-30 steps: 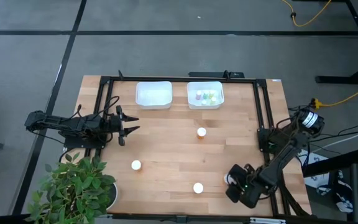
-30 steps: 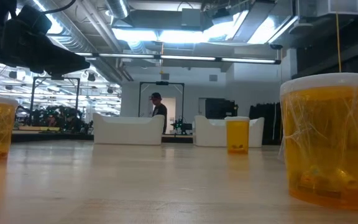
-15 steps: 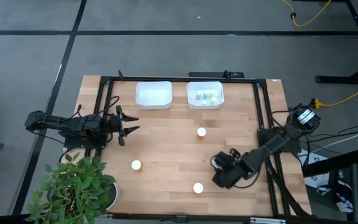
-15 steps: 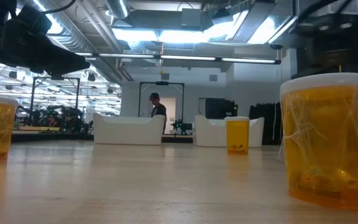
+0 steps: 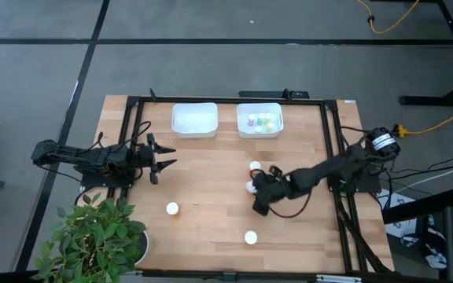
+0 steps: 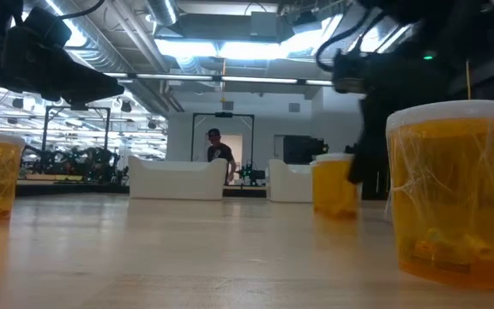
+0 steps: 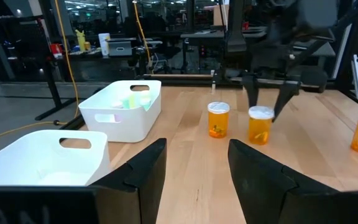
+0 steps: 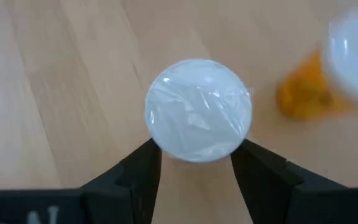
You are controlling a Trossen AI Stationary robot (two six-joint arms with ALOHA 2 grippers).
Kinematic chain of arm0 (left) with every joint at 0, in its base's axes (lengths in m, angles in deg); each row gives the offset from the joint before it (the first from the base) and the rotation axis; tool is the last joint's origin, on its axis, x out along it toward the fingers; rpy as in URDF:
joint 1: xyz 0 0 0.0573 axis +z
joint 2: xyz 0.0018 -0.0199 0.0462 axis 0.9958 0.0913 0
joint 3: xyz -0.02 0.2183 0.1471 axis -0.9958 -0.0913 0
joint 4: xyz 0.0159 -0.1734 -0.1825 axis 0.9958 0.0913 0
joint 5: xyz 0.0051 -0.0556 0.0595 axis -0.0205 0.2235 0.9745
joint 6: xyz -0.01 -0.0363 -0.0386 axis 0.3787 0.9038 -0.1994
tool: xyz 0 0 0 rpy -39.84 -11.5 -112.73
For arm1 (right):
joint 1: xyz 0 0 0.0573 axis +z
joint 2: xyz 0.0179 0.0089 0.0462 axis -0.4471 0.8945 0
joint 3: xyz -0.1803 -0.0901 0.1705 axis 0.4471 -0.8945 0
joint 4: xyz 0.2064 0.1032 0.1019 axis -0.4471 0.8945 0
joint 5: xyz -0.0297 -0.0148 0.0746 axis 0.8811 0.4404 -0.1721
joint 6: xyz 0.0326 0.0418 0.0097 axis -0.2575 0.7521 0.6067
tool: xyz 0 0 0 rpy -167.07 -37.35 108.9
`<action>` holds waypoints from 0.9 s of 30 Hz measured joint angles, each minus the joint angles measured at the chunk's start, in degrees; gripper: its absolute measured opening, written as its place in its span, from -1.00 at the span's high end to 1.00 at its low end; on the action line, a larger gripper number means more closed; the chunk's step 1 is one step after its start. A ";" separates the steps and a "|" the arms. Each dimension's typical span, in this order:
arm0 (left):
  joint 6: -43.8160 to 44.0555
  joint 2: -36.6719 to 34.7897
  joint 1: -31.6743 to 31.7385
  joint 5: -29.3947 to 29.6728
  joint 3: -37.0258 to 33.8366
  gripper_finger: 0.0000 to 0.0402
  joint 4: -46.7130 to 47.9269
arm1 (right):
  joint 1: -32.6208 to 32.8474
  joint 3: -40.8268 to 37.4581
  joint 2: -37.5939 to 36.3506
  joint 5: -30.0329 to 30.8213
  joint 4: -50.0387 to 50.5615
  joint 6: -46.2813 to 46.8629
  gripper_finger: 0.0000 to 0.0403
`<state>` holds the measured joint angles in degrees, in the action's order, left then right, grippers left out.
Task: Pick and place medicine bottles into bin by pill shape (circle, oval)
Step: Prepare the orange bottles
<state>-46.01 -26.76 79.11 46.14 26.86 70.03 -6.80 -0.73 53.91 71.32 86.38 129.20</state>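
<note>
One orange medicine bottle under right gripper mid-table for binning; left gripper waits open, far left.

From my overhead feed, the wooden worktop stands on a grey floor crossed by dark seams. A leafy green plant sits at one near corner, and a yellow cable trails across the floor beyond the far edge. Looking level across, I see bright ceiling lights, exposed ducts, a dark-framed doorway, and a person standing there.
</note>
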 joint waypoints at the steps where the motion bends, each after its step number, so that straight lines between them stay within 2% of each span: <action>1: -0.02 0.02 0.00 0.00 0.00 0.17 0.00 | -0.89 0.00 0.00 -0.01 -1.41 -2.20 0.04; 11: -0.50 0.00 0.00 0.00 0.00 0.17 0.00 | -8.58 0.00 0.00 -3.90 -9.00 -12.84 0.04; 18: -1.53 0.00 -0.01 0.00 0.02 0.17 0.01 | -11.26 0.33 0.00 -4.42 -11.77 -13.32 0.04; 22: -1.49 0.00 0.00 0.00 0.00 0.17 0.00 | -11.42 3.62 -0.08 -4.72 -5.10 -11.04 0.04; 27: -1.48 0.02 -0.02 0.00 0.01 0.17 0.00 | -10.12 15.16 -0.20 -5.84 15.24 -4.22 0.04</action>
<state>-47.48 -26.74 79.10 46.14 26.87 70.04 -16.92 14.44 53.72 65.48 101.63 124.98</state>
